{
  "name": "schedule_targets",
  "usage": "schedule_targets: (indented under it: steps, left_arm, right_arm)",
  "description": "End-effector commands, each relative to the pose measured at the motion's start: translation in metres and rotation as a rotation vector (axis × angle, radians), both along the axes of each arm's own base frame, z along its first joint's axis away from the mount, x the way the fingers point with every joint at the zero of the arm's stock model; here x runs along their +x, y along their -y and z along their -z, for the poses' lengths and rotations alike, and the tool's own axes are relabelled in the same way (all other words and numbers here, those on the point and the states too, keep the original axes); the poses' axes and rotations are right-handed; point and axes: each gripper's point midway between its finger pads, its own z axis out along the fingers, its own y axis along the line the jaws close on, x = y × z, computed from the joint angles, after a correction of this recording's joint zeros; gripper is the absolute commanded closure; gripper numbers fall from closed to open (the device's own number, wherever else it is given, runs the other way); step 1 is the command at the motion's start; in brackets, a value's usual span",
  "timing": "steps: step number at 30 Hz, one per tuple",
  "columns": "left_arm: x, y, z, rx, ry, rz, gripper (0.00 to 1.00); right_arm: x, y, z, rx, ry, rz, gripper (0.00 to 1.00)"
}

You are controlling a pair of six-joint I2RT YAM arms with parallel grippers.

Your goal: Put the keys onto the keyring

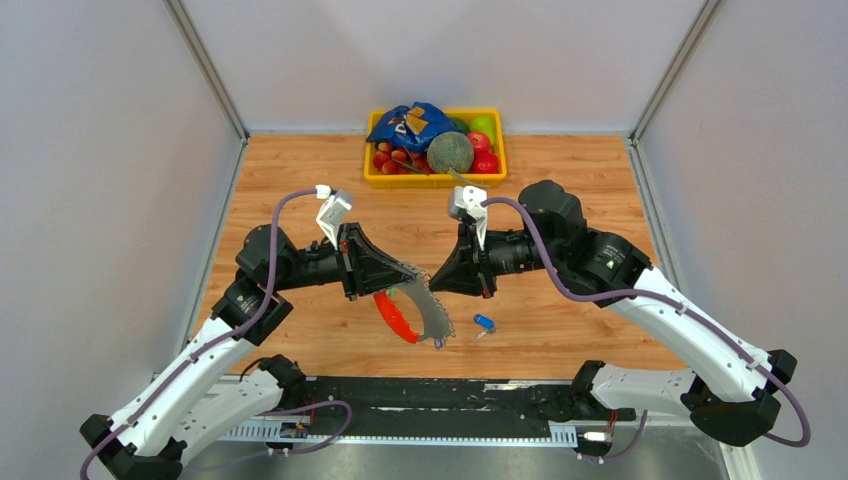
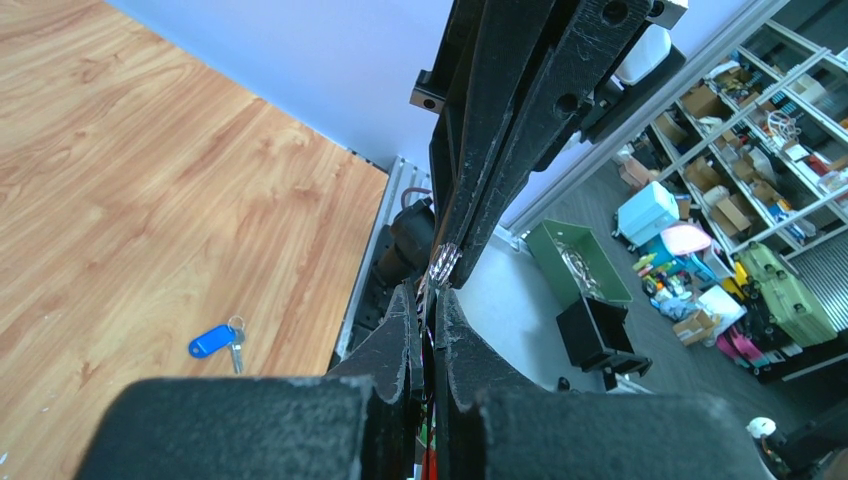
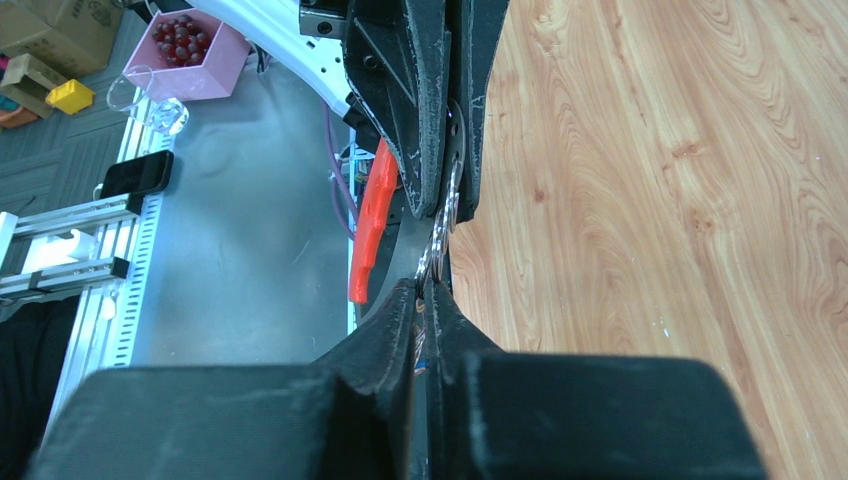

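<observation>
Far back, a yellow plastic tray (image 1: 420,182) at the wooden table's (image 1: 600,330) rear edge holds red and green fruit, a blue bag and a grey-green ball. Mid-table, the left gripper (image 1: 420,286) and right gripper (image 1: 436,283) meet tip to tip, both jaws pinching the red-handled, grey-bladed saw (image 1: 400,318). One blue-headed silver key (image 1: 484,323) lies just beside them on bare board near the front edge.

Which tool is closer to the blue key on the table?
Right tool, narrowly: the key lies just right of its tip. Left tool sits farther left, gripping the saw.
</observation>
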Motion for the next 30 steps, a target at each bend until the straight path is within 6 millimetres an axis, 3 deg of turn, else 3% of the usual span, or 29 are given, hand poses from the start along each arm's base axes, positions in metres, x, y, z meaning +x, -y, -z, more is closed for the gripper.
schedule_targets:
  steps: [1, 6, 9, 12, 16, 20, 27, 29, 30]
  left_arm:
    - [-0.001, -0.003, -0.022, -0.045, 0.047, -0.015, 1.00]
    - [0.003, -0.002, -0.018, -0.032, 0.034, -0.037, 0.94]
    - [0.005, -0.003, -0.017, -0.028, 0.028, -0.051, 0.68]
    - [0.005, -0.005, -0.019, -0.029, 0.034, -0.063, 0.58]
    - [0.005, -0.007, -0.020, -0.021, 0.031, -0.076, 0.32]
    - [0.008, -0.007, -0.017, -0.008, 0.019, -0.092, 0.18]
    - [0.018, -0.013, -0.011, 0.073, 0.033, -0.161, 0.13]
    - [0.018, -0.013, -0.011, 0.079, 0.038, -0.158, 0.15]
    - [0.017, -0.012, -0.011, 0.079, 0.041, -0.149, 0.22]
  right_arm:
    - [-0.002, -0.007, -0.034, 0.091, 0.072, -0.008, 1.00]
    - [-0.006, -0.008, -0.038, 0.102, 0.096, -0.011, 1.00]
    - [-0.006, -0.006, -0.039, 0.106, 0.111, -0.003, 1.00]
    - [-0.008, -0.003, -0.041, 0.112, 0.117, 0.002, 1.00]
    - [-0.010, 0.001, -0.041, 0.115, 0.124, 0.006, 1.00]
    - [-0.012, 0.003, -0.041, 0.115, 0.124, 0.004, 1.00]
    - [-0.010, 0.006, -0.036, 0.084, 0.115, 0.029, 1.00]
    - [-0.012, 0.006, -0.037, 0.086, 0.114, 0.020, 1.00]
    - [-0.013, 0.005, -0.037, 0.087, 0.111, 0.015, 1.00]
